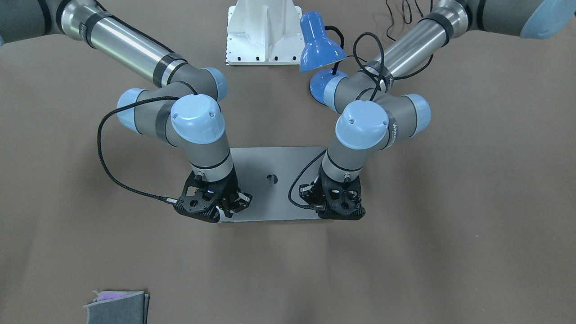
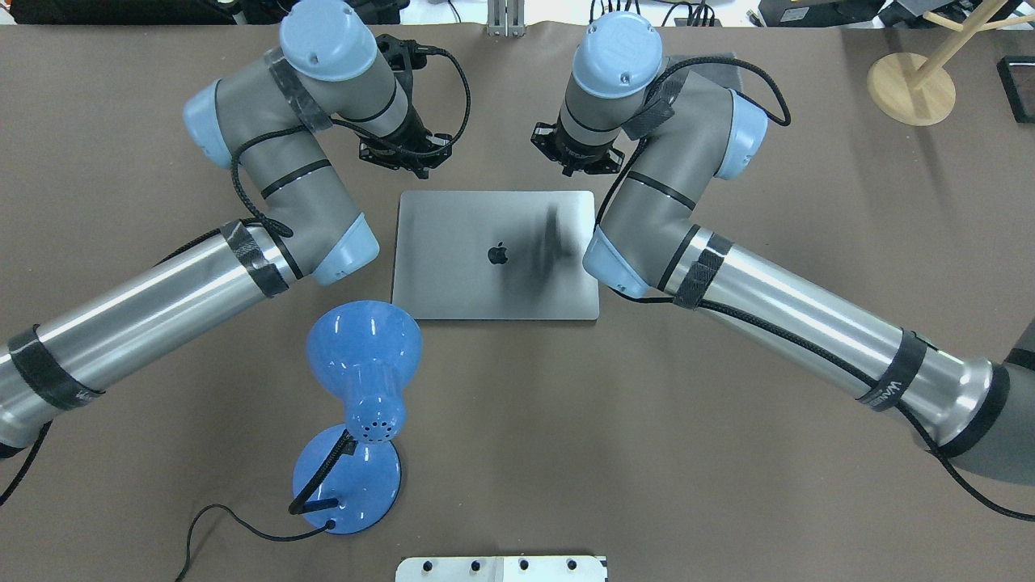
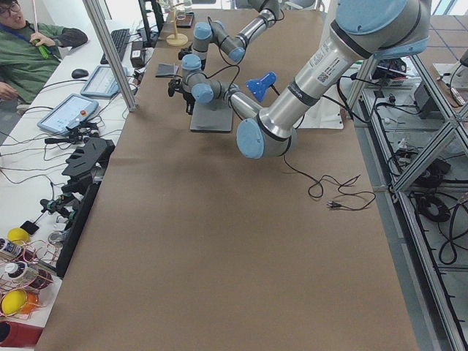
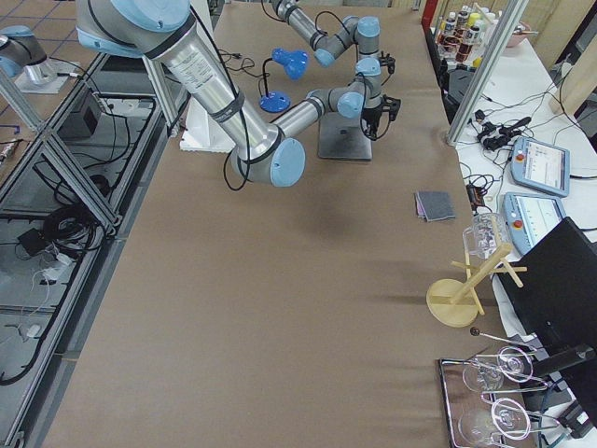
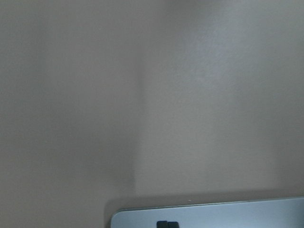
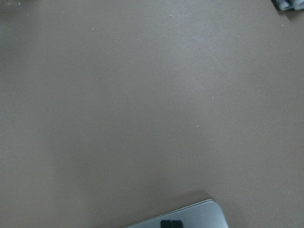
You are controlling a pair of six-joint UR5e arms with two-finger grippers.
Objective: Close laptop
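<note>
Grey cloth (image 1: 117, 307) at the near edge of the table (image 1: 450, 225). Laptop (image 2: 485, 275), lid down flat, lies mid-table beside blue lamp (image 2: 356, 404). Left claw (image 5: 167, 224) and right claw (image 6: 171, 223), both closed, tips at its near edge.

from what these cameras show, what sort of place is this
Most likely a robotics lab workstation. A left arm and a right arm work over a long brown-covered table. A seated operator at a side desk has a teach pendant, and aluminium framing stands alongside.
</note>
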